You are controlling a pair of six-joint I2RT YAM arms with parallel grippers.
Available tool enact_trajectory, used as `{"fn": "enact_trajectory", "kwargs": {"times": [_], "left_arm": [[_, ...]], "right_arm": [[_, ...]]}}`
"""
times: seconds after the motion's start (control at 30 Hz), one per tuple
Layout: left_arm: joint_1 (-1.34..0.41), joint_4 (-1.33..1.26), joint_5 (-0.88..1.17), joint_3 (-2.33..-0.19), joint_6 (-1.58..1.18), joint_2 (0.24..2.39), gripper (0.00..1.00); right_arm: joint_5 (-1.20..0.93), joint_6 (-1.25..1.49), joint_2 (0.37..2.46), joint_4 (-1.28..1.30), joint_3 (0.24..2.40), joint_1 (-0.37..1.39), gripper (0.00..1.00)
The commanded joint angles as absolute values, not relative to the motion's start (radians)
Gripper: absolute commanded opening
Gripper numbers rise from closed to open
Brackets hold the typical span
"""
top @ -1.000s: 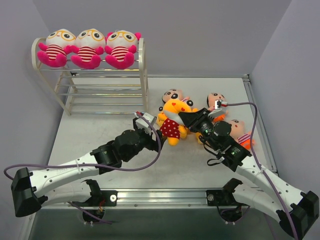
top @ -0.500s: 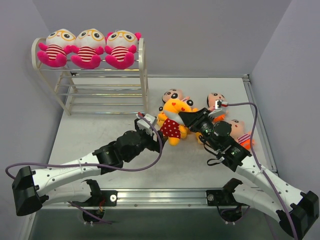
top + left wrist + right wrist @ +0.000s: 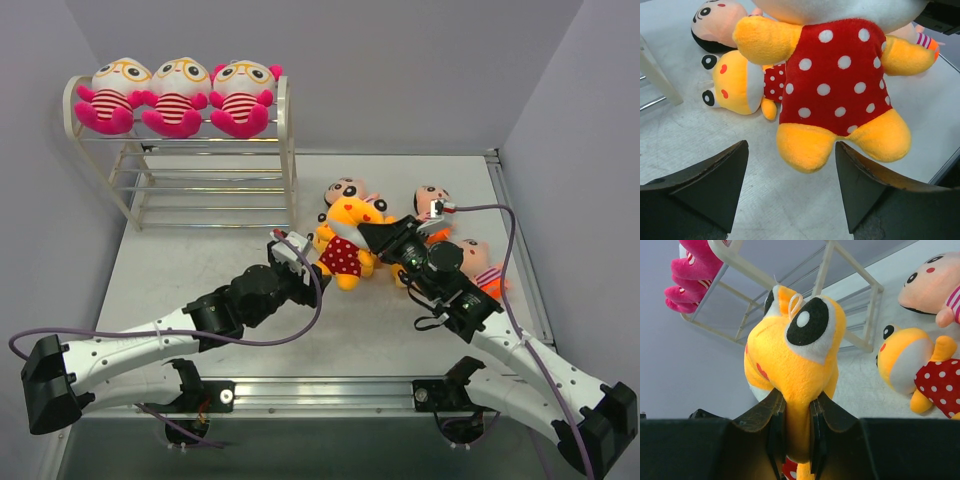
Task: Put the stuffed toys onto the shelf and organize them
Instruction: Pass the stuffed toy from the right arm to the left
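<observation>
My right gripper point(image 3: 797, 400) is shut on the head of a yellow-orange stuffed toy point(image 3: 347, 238) in a red dotted dress and holds it upright above the table. My left gripper point(image 3: 791, 150) is open just under this toy point(image 3: 835, 90), with one orange foot between its fingertips, untouched. A second yellow toy point(image 3: 737, 82) lies on the table behind. Three peach-faced toys point(image 3: 345, 190) point(image 3: 432, 200) point(image 3: 482, 265) lie around it. Three pink toys point(image 3: 178, 95) sit side by side on the top tier of the cream wire shelf point(image 3: 285, 160).
The shelf's two lower tiers point(image 3: 210, 190) hold nothing. The table's raised metal rim point(image 3: 520, 250) runs along the right side, close to the toys. Grey walls stand close behind the shelf and at both sides.
My left gripper has stayed at the hanging toy's feet, and its jaws have narrowed slightly. The right arm and its toy have stayed put.
</observation>
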State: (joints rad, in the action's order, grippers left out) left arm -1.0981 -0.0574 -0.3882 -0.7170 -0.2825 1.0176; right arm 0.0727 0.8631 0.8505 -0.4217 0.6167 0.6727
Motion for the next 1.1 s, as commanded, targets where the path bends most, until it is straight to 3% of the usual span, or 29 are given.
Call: {"fn": "enact_trajectory", "kwargs": {"times": [0.0, 0.37, 0.63, 0.73, 0.83, 0.9, 1.07], "left_arm": [[-1.098, -0.124, -0.367, -0.718, -0.268, 1.009, 0.78], [-1.095, -0.158, -0.35, -0.736, -0.256, 1.068, 0.74], [-1.088, -0.158, -0.344, -0.712, -0.267, 1.069, 0.77], [-1.085, -0.164, -0.342, -0.709, -0.268, 1.065, 0.73], [-1.085, -0.178, -0.341, -0.707, -0.265, 1.06, 0.58], [-1.083, -0.187, -0.341, -0.704, -0.264, 1.057, 0.4], [-1.085, -0.187, -0.35, -0.7, -0.261, 1.052, 0.1]], "right_arm": [[0.054, 0.865, 0.862, -0.485, 0.635, 0.666, 0.0], [0.031, 0.877, 0.865, -0.512, 0.621, 0.666, 0.0], [0.046, 0.868, 0.847, -0.495, 0.623, 0.664, 0.0], [0.037, 0.871, 0.848, -0.497, 0.623, 0.664, 0.0], [0.028, 0.876, 0.857, -0.508, 0.623, 0.664, 0.0], [0.015, 0.882, 0.862, -0.515, 0.62, 0.664, 0.0], [0.009, 0.881, 0.874, -0.522, 0.614, 0.664, 0.0]]}}
